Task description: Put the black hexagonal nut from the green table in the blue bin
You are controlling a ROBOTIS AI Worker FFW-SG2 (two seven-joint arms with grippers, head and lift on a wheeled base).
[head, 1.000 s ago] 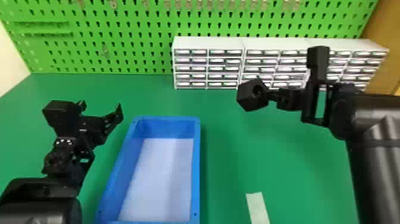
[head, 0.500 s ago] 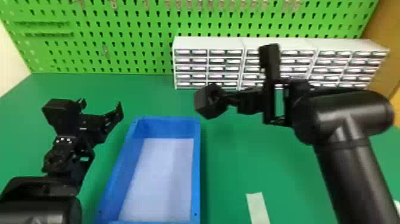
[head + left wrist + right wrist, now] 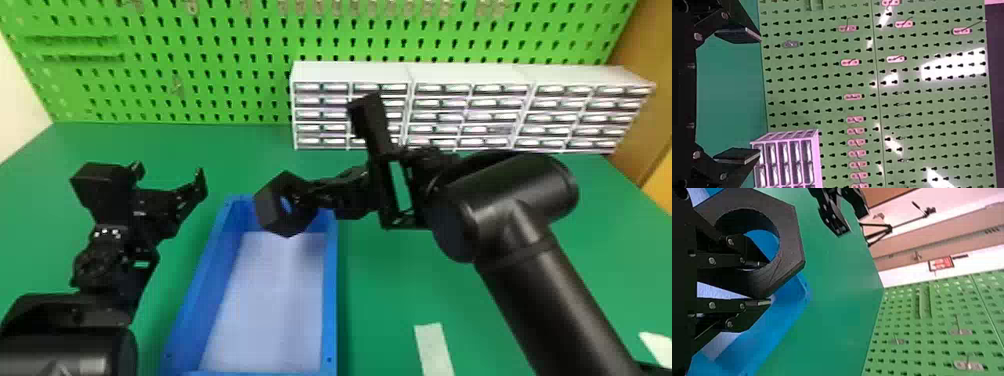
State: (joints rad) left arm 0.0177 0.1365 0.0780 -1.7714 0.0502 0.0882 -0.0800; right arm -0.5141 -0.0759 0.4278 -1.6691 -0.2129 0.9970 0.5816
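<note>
Blue bin is waiting below a black hexagonal nut [image 3: 267,207]

The black right gripper [image 3: 766,283] is clamping one wall of the nut — one finger inside the hole, one outside — and holding it above the blue rectangular bin's [image 3: 330,300] far end. It is seeming stiff, fairly light and hardly fragile; that flat wall is offering good purchase, though smooth faces may be inviting a swivel. Across the bin, the black left gripper [image 3: 759,97] is idling, fingers apart.
</note>
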